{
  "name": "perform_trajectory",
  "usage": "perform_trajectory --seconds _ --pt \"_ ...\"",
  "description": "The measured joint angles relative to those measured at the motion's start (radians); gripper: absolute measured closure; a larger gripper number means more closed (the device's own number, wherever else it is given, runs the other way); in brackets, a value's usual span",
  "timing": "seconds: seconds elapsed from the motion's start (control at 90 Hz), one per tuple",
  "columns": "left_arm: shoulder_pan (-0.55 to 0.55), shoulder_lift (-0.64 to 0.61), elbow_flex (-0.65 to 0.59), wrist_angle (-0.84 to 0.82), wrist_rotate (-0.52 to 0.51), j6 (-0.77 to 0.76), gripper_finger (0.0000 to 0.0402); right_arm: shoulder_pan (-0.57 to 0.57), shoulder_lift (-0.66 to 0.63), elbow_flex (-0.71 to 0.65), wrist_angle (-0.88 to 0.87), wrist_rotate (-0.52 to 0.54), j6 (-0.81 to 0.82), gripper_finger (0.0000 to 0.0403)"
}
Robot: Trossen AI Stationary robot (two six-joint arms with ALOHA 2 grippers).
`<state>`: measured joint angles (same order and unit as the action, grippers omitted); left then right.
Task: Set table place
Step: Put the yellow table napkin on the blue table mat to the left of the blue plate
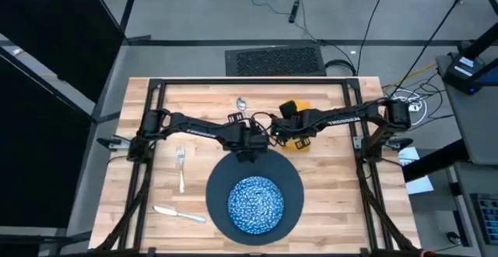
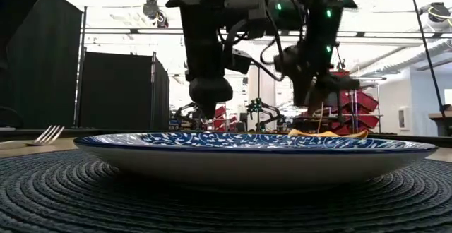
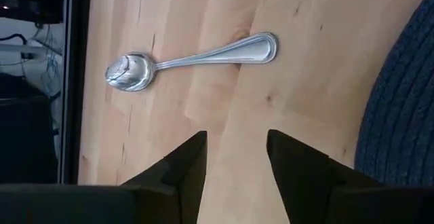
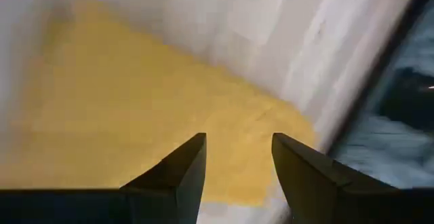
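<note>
Table place items lie spread over the table (image 1: 327, 210): you can count one mat, one plate, one fork, one knife, one spoon and one napkin.

The round dark mat (image 1: 292, 181) sits at the near centre of the table. The blue-and-white speckled plate (image 1: 255, 203) stands on it; it is empty.

The fork (image 1: 180, 166) lies left of the mat. The knife (image 1: 178, 213) lies nearer still, at the near left, apart from the fork. The spoon (image 3: 193, 59) lies on bare wood at the far centre, close to the table's far edge.

The yellow napkin (image 4: 129, 122) lies at the far right of centre, just beside the mat.

The left gripper (image 3: 235, 157) hovers over bare wood between the spoon and the mat, fingers spread and holding nothing. The right gripper (image 4: 239, 161) hangs over the napkin, fingers likewise spread with nothing between them.
</note>
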<state>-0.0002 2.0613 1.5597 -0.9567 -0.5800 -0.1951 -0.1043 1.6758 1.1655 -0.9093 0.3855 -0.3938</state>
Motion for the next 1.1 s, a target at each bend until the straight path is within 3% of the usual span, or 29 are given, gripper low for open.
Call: perform_trajectory --seconds 0.111,0.244,0.678,1.1 --pt "0.0 0.0 0.0 -0.023 0.0 -0.005 0.0257 -0.009 -0.001 0.042 -0.088 -0.223 0.187 0.0243" --pt "0.0 0.0 0.0 -0.03 -0.001 -0.007 0.0257 -0.006 -0.001 0.041 -0.159 -0.366 0.322 0.0243" --pt "-0.004 0.0 0.0 -0.033 -0.001 -0.035 0.0257 0.032 -0.007 -0.061 -0.269 -0.311 0.593 0.0243" --pt "-0.009 0.0 0.0 -0.011 0.0 -0.034 0.0257 0.143 -0.132 -0.235 -0.058 -0.276 0.469 0.0243"
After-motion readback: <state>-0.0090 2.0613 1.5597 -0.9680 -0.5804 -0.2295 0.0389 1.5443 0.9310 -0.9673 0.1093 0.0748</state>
